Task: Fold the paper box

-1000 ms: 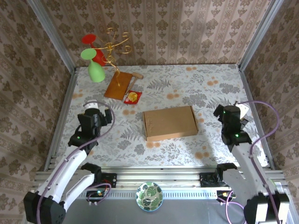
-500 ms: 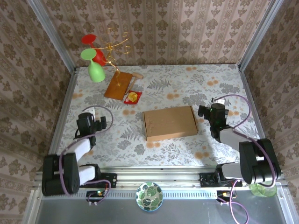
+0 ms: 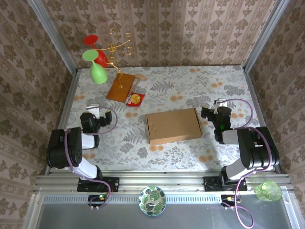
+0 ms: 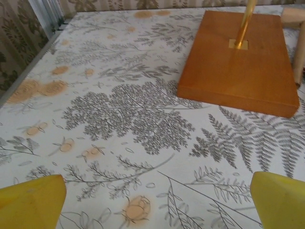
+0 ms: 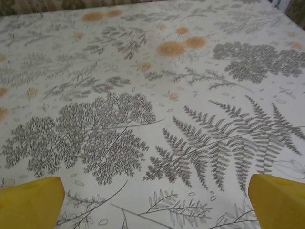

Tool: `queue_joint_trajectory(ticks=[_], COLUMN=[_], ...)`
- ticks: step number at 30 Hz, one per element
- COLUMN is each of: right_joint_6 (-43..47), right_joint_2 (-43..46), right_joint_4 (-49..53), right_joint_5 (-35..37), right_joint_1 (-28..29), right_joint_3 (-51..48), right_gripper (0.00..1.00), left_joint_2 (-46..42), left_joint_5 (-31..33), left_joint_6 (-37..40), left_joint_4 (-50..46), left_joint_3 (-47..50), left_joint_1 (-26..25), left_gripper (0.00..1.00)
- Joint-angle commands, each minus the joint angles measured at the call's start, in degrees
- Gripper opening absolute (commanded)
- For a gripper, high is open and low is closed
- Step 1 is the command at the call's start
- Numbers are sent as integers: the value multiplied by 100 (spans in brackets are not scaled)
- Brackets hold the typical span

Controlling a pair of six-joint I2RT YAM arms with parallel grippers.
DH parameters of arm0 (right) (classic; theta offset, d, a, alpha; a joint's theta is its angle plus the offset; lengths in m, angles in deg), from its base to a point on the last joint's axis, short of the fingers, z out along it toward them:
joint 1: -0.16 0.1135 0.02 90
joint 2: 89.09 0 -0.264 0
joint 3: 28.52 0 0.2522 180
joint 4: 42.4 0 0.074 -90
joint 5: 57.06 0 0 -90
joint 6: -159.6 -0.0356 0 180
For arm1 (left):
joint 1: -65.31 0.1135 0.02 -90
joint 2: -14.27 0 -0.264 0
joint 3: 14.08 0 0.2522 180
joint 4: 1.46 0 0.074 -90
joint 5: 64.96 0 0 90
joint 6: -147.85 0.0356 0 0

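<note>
The paper box (image 3: 172,125) is a shallow closed light-brown cardboard rectangle lying flat at the middle of the table. My left gripper (image 3: 99,116) rests low over the cloth well to the box's left, open, its arm folded back. In the left wrist view the yellow fingertips (image 4: 31,202) stand far apart with bare cloth between them. My right gripper (image 3: 215,110) sits just off the box's right end, also open. The right wrist view has yellow fingertips (image 5: 28,202) at both lower corners and nothing between them.
An orange-brown wooden board (image 3: 121,87) (image 4: 240,62) with a gold wire stand (image 3: 116,45) lies at the back left. By it are green (image 3: 97,71) and red (image 3: 95,47) glasses and a small red-yellow item (image 3: 136,99). On the front rail: a patterned plate (image 3: 152,200) and a green cup (image 3: 267,191).
Both arms have folded back and down toward the near edge, the grippers settling low beside the box. The box has not moved. Both grippers stayed open.
</note>
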Motion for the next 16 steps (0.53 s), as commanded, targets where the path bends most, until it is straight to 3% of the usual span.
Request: queue_joint_trajectory(ticks=[1, 12, 14, 16], right_joint_6=[135, 144, 185, 324], right_joint_2=[8, -28, -1, -27], right_joint_4=[-376, -361, -500, -966], right_joint_5=[28, 50, 248, 655], right_joint_1=[41, 54, 153, 371], right_joint_3=[-7, 31, -45, -273], right_gripper=[100, 100, 100, 100], left_joint_2=[-3, -16, -17, 95], left_joint_5=[-43, 184, 229, 715], left_joint_6=[-75, -110, -170, -332], left_joint_4=[186, 335, 695, 1724], left_joint_3=[-141, -60, 147, 637], left_joint_1=[-8, -42, -20, -15], left_gripper=[100, 100, 100, 100])
